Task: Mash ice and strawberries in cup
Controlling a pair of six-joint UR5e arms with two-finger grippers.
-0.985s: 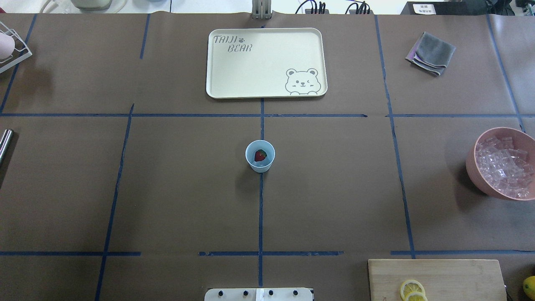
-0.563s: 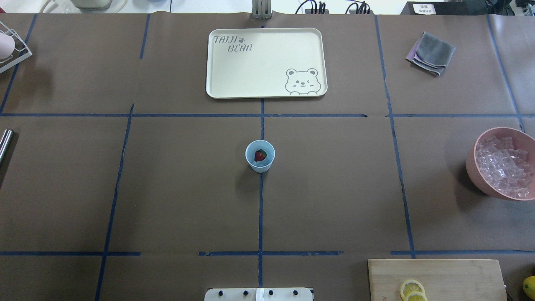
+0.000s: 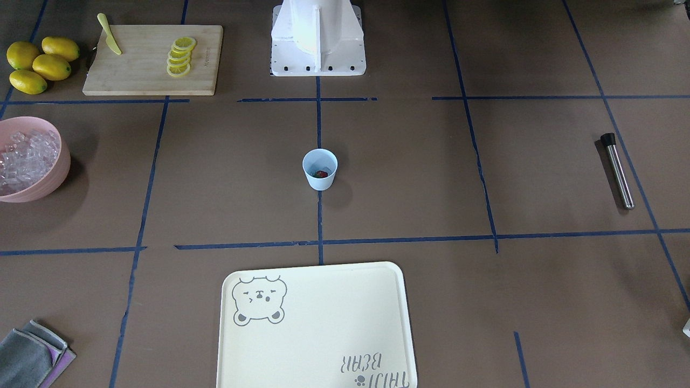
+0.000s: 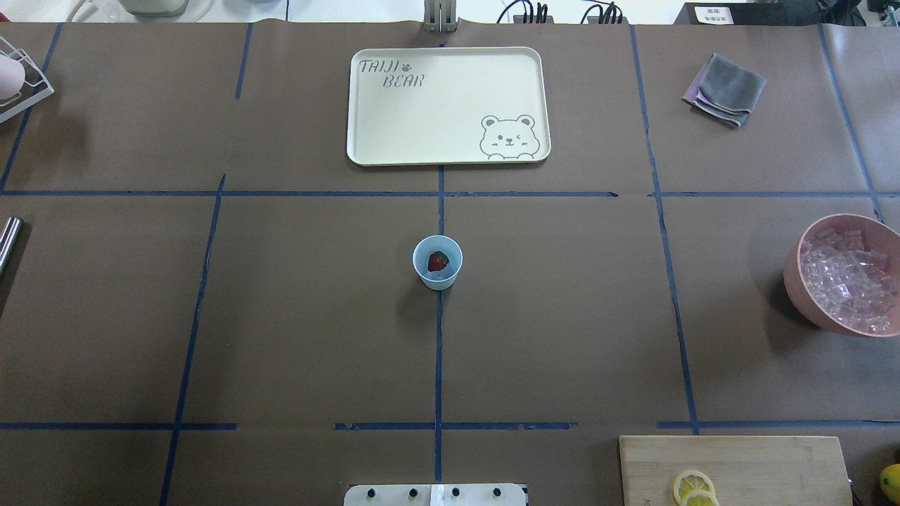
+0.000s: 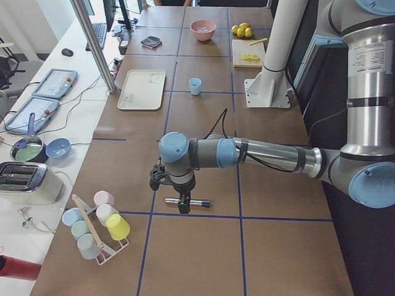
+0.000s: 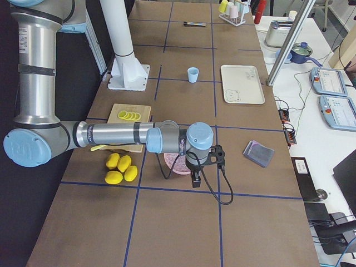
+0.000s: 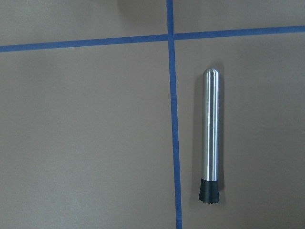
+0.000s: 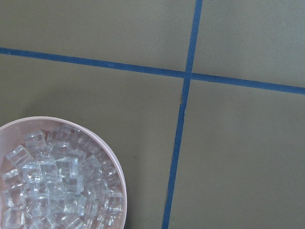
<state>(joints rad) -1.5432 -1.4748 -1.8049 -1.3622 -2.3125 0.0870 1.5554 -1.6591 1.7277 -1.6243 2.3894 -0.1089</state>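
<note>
One small red strawberry (image 4: pixel 438 262) lies in the pale-blue plastic cup (image 4: pixel 437 277), far from the left gripper (image 5: pixel 182 206) and the right gripper (image 6: pixel 195 181). Below the right one, clear ice cubes (image 8: pixel 57 191) fill a round pink bowl (image 8: pixel 122 183). I cannot tell whether either gripper is open.

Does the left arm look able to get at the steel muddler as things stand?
Probably yes. The left claw hangs directly over the steel muddler, which lies flat on the table with nothing crowding it in the wrist view.

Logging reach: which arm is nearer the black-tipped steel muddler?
Left. The left tool hangs above the steel muddler; the right tool is near the pink bowl of ice cubes.
</note>
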